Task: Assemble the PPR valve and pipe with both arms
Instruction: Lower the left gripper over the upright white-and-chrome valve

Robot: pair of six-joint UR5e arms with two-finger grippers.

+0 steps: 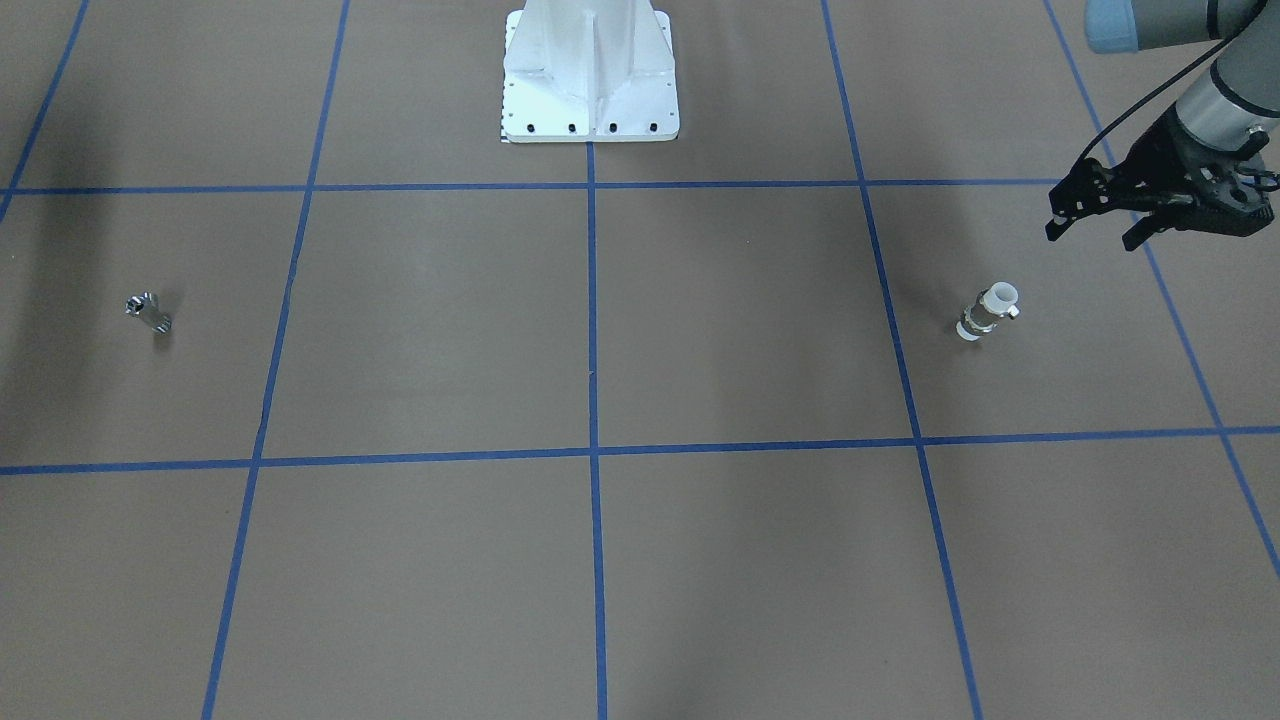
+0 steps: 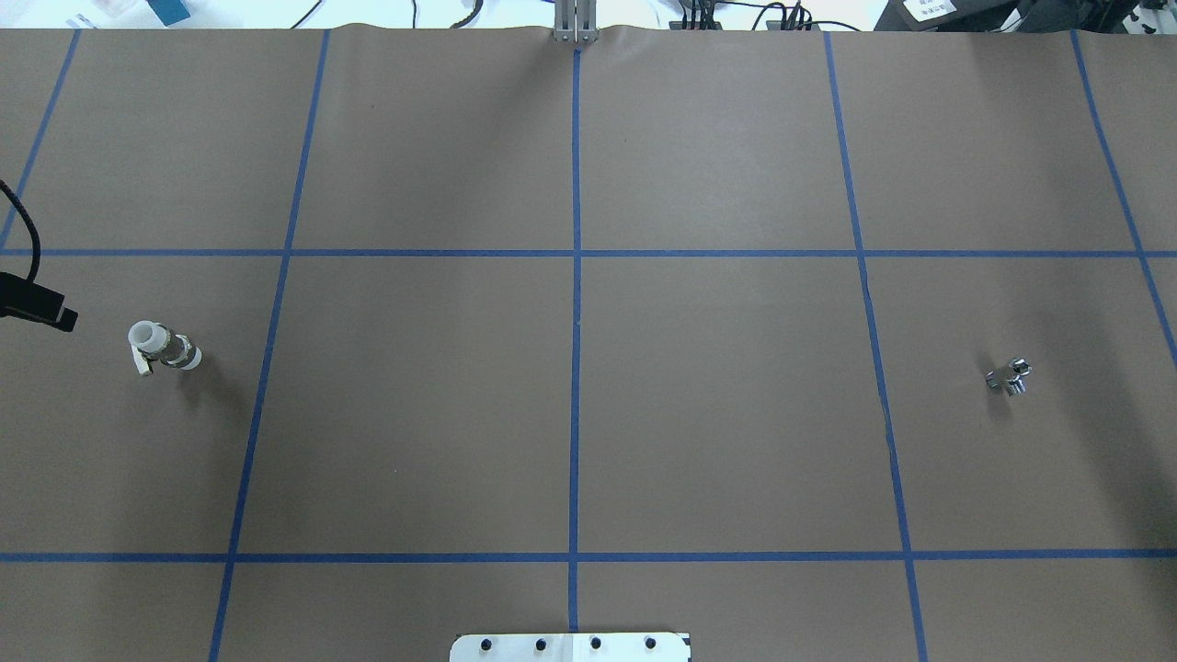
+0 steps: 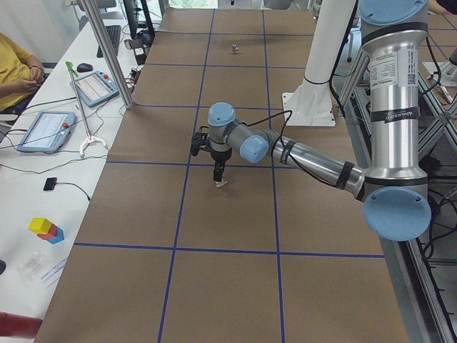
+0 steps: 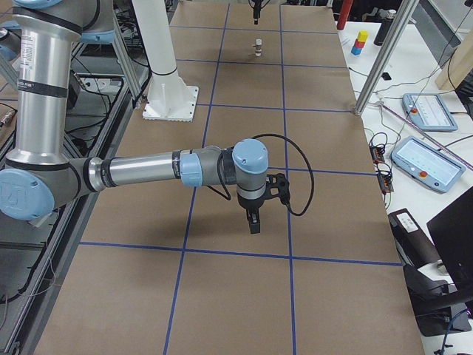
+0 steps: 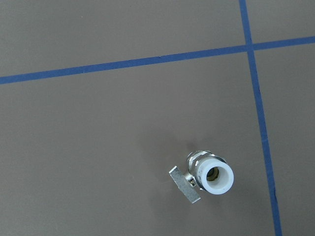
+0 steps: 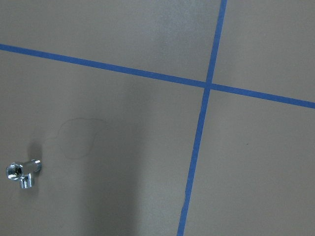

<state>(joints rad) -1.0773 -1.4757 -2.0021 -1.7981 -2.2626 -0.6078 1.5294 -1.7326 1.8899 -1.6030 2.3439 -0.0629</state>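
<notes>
**PPR valve (image 1: 988, 313) and pipe (image 1: 148, 312) sit well apart on the table**

The brown table (image 1: 700, 330), marked with blue tape lines (image 1: 592, 300), carries both parts. The left arm (image 3: 314, 161) reaches out over one end. The left gripper (image 1: 1095, 235) hangs above and beside the valve with its jaws spread, holding nothing. The right gripper (image 4: 253, 228) points down over the other end, and I cannot tell whether it is open. The white valve stands on end with its lever (image 5: 186, 184) out sideways. The silver pipe sits alone on the robot's right.
</notes>
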